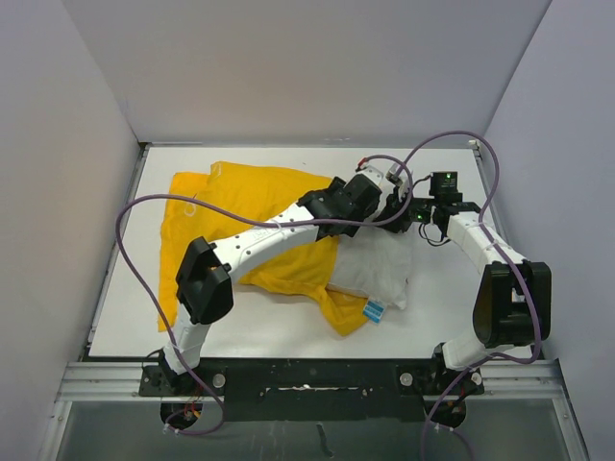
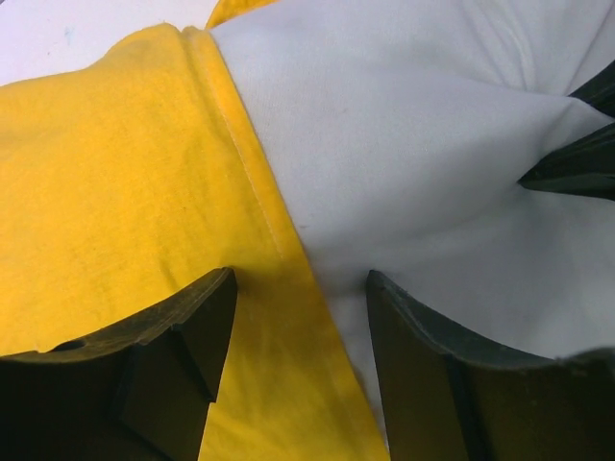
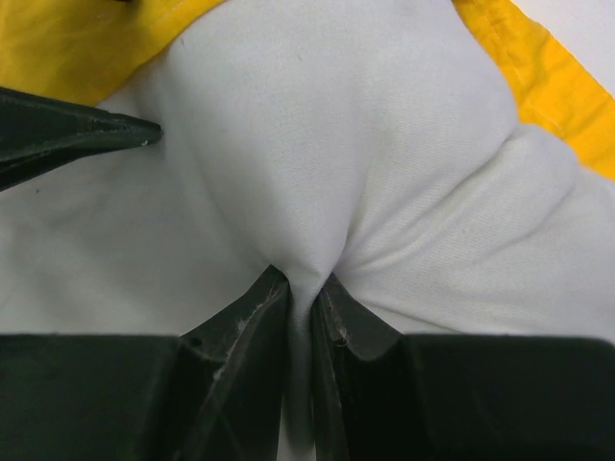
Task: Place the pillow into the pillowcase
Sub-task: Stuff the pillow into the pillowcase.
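Observation:
The yellow pillowcase (image 1: pixel 240 202) lies spread across the table's left and middle. The white pillow (image 1: pixel 380 269) sticks out of its right end, partly covered by yellow cloth. My left gripper (image 2: pixel 301 288) is open over the far end of the pillow, its jaws standing apart across the pillowcase (image 2: pixel 115 192) hem and the pillow (image 2: pixel 413 125). Nothing is pinched between them. My right gripper (image 3: pixel 303 279) is shut on a fold of the pillow (image 3: pixel 317 125), right beside the left one. In the top view both grippers, left (image 1: pixel 384 204) and right (image 1: pixel 415 216), meet at the pillow's far edge.
A small blue tag (image 1: pixel 374 309) sits at the pillowcase's near corner. Grey walls close in the white table (image 1: pixel 288 322) at the back and on both sides. Purple cables (image 1: pixel 130 250) loop over each arm. The left arm lies across the pillowcase.

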Controlling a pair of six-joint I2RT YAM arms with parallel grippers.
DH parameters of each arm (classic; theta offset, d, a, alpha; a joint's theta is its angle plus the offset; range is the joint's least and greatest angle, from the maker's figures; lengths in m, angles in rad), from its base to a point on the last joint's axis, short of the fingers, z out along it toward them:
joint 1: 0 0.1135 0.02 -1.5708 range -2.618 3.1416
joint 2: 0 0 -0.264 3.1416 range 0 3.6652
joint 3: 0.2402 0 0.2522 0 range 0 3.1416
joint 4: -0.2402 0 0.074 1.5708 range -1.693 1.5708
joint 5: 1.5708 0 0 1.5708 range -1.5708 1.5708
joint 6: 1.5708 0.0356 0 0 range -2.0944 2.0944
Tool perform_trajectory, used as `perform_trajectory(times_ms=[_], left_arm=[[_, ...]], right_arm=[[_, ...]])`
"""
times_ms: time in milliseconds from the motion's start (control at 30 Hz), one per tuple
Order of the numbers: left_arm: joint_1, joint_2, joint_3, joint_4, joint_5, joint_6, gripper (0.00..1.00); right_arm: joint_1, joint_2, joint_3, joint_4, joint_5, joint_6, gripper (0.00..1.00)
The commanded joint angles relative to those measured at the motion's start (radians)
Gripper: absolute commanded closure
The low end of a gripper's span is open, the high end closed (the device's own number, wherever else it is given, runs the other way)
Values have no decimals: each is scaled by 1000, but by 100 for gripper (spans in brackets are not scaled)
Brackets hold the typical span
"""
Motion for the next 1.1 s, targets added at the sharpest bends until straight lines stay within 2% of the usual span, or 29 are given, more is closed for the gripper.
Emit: perform_trajectory(times_ms=[0,233,400,600,667,733,800,867,967,1000,1067], left_arm=[[-8,58,48,-1,-94,-9,49],[-9,34,45,-19,-192,27,80],[-34,-56,-3,54,-68,102,100],[-37,-186,-124,219,141,128,100],[-32,-243,-174,303,279,117,100],[-7,-309,-244,434,447,80,100],[30,-359,-298,551,582,15,100],[90,-389,-339,660,767,-82,100],[151,-392,-385,847,977,-252,100],[156,-387,-398,902,1024,-295,100],[153,-374,-441,1008,1080,-367,100]], right_arm=[[1,-23,-2,21,-26,9,85],[2,-20,-2,21,-31,6,85],[1,-25,-3,18,-96,-1,81],[1,-55,-20,39,-204,-10,74],[6,-57,-29,59,-225,9,73],[19,-45,-39,91,-244,52,79],[38,-24,-46,146,-273,132,89],[53,-22,-80,291,-312,307,95],[63,-71,-197,703,-309,657,99],[68,-86,-230,789,-296,723,99],[81,-98,-268,805,-267,714,100]])
